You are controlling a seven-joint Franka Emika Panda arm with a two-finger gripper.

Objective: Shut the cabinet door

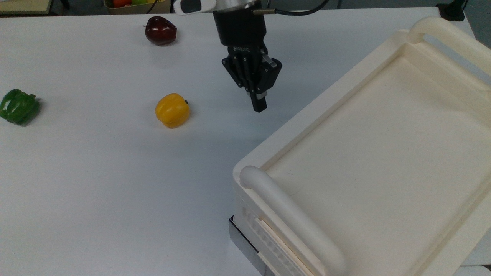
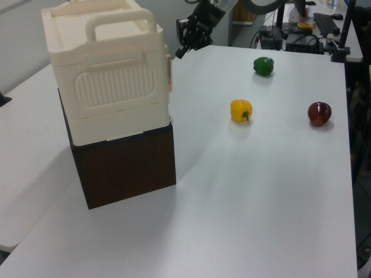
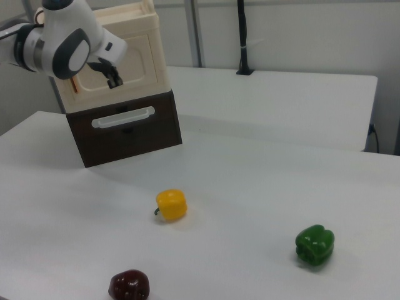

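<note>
Hand (image 1: 260,102) with fingers together, empty, beside the cabinet (image 1: 379,153).

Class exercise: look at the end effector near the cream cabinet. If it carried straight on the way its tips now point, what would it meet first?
The end effector points down and slightly toward the cabinet. Most likely it meets the bare white table just before the cabinet's front; depth is unclear, so the cabinet door is possible.

Cabinet door (image 3: 122,59): cream-white panel, shut flush against cabinet (image 1: 383,153). Cabinet: cream-white, recessed top, tube handles, at top view's right.
</note>
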